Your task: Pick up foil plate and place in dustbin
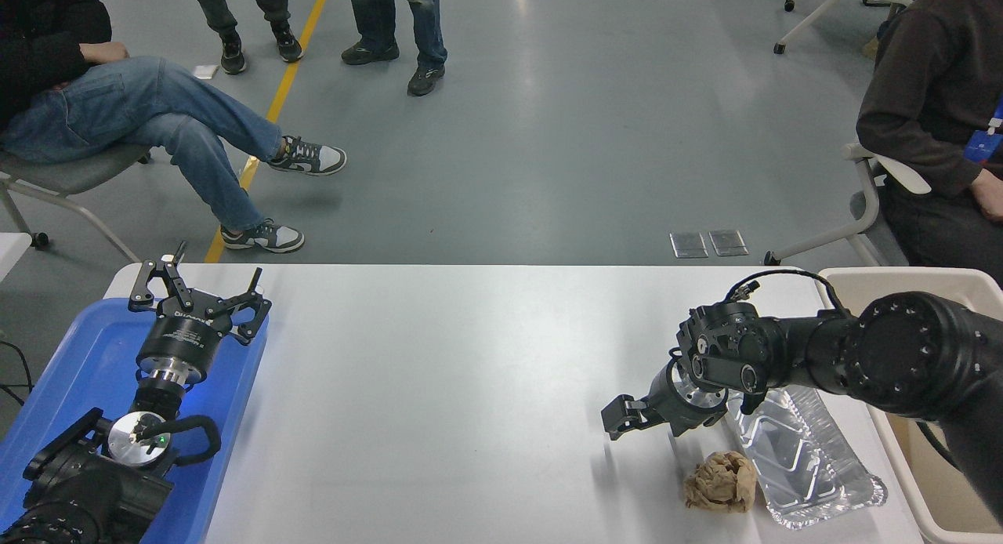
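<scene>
The foil plate (811,462), a shiny silver rectangular tray, lies flat on the white table (439,371) near its front right corner. The beige dustbin (960,278) stands just right of it at the table's right edge, partly hidden by my right arm. My right gripper (624,417) hovers low over the table, left of the plate's far end and apart from it, pointing down. It holds nothing that I can see. My left gripper (200,287) is parked open over the blue tray at the lower left.
A crumpled brown paper ball (721,482) touches the foil plate's left side. A blue plastic tray (74,371) lies under the left arm. People sit at the far left and far right; others stand on the floor beyond the table.
</scene>
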Tool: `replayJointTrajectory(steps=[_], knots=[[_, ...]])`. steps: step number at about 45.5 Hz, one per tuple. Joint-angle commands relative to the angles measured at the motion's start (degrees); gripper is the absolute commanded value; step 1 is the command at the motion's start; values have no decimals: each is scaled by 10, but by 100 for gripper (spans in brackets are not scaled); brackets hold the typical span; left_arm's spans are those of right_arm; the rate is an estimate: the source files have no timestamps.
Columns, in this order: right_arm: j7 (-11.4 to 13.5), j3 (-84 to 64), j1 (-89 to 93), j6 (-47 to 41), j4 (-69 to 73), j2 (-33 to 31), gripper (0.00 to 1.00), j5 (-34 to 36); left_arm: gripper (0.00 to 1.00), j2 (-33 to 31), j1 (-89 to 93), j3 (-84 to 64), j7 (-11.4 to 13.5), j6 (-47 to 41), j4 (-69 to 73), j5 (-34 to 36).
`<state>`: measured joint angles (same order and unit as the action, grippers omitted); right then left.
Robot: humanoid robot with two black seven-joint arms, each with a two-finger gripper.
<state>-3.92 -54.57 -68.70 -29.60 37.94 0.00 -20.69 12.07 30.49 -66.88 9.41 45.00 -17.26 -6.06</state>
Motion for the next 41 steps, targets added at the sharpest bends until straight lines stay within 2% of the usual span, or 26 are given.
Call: replayJointTrajectory(steps=[1,12,19,28,41], knots=[[0,-3,3,0,-3,0,100,-4,99,0,-1,0,1,0,0,0],[0,5,-28,-6,10,0,100,8,99,2,0,3,2,0,0,0],[0,8,-116,-28,80,0,100,12,99,2,0,3,2,0,0,0],[0,-2,-308,-83,225,-104,100,66,99,2,0,4,2,0,0,0],[1,-104,-599,-154,406,-238,100,59,99,3,-1,4,2,0,0,0]])
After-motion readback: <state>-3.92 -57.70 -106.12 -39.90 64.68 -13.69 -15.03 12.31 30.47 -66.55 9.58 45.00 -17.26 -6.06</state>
